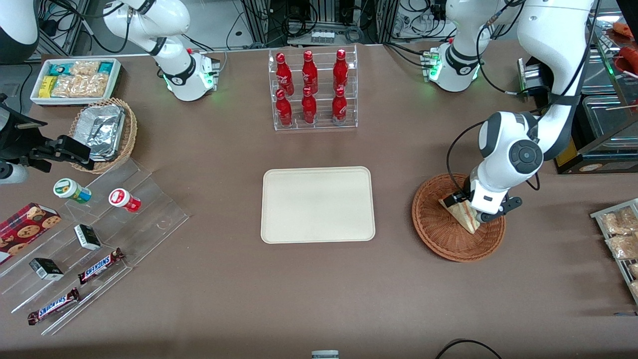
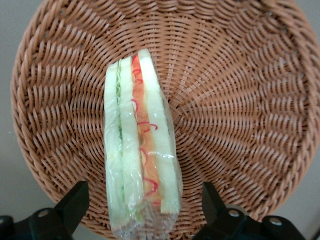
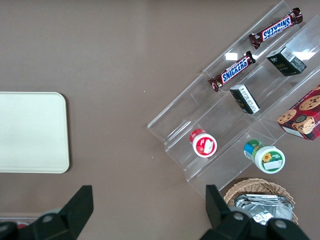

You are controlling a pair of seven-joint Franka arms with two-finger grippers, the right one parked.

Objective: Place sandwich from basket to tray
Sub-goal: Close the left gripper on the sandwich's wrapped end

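Brown and matte, the table (image 1: 319, 299) carries everything I am working with, and the cream tray (image 1: 318, 204) lies flat at its middle, bare, nearer the front camera than the rack of red bottles (image 1: 312, 89). Toward the working arm's end sits the reddish woven basket (image 1: 438, 234), well apart from the tray, with the wrapped sandwich (image 1: 461, 213) lying in it on its side, cut edge up.

My pincer (image 1: 468, 209) is down over the basket with its fingers (image 2: 72, 205) spread, one on each side of the wedge's wide end, neither visibly touching the bread as far as I can judge from the wrist view.

I read this as the moment just before the grip. To do it well I would keep the fingers square to the two flat bread faces, sink low enough to catch the body of the wedge and not only the loose film, then close gently, since soft bread will crush and slippery wrap may slide. I would lift straight up to clear the wicker rim before travelling toward the tray.
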